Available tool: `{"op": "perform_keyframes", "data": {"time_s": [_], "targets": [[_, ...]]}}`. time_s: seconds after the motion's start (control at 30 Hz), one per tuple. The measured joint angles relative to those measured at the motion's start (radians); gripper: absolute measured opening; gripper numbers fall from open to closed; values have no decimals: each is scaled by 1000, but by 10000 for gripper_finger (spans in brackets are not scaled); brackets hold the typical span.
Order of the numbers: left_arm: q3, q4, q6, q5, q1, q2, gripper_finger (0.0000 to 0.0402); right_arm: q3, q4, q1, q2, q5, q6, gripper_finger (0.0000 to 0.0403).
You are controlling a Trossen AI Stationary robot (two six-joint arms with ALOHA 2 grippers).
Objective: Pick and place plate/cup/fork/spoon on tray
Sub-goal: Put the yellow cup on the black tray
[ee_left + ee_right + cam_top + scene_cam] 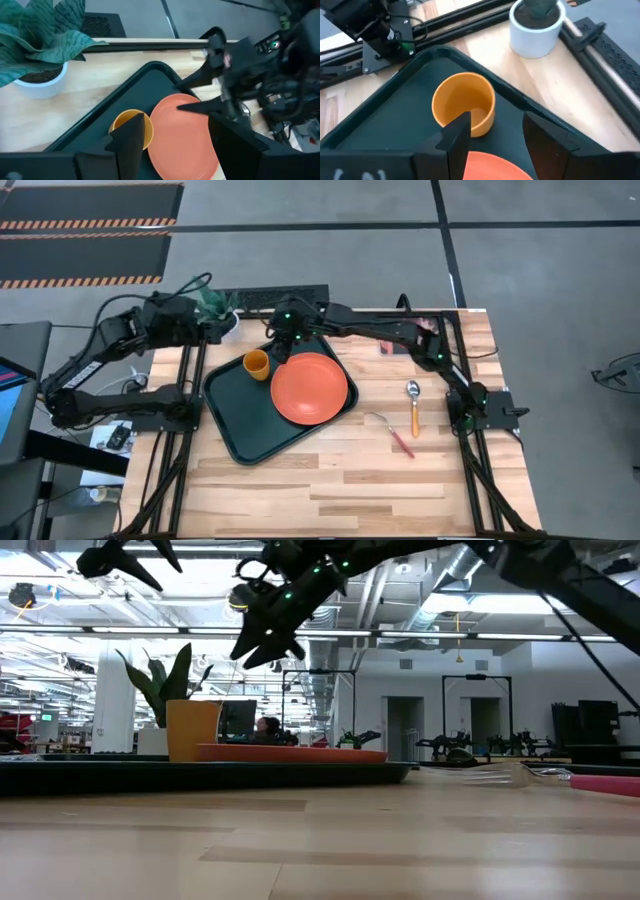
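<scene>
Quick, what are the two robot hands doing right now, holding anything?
Left hand: open, empty, near the plant pot.
Right hand: open, empty, above the tray.

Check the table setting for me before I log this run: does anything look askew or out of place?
The plate sits on the tray but overhangs its right rim. The fork and spoon lie on the table, off the tray.
</scene>
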State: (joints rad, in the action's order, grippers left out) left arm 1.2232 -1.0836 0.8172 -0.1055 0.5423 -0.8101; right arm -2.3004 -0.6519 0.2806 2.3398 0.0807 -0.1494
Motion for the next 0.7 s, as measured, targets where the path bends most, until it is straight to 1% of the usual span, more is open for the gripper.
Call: {"op": "perform_keyframes", "data": {"time_s": [0.17, 0.33, 0.5, 0.7], "targets": [[0, -3, 4, 19, 0, 8, 206, -54, 5, -17, 70, -1, -2, 202], [0, -4, 4, 22, 0, 8, 206, -56, 62, -29, 129, -3, -37, 198], [0, -4, -7, 25, 0, 8, 206, -55, 73, -32, 169, -30, -44, 196], [0, -4, -38, 48, 0, 8, 206, -55, 84, -25, 183, -32, -44, 191]]}}
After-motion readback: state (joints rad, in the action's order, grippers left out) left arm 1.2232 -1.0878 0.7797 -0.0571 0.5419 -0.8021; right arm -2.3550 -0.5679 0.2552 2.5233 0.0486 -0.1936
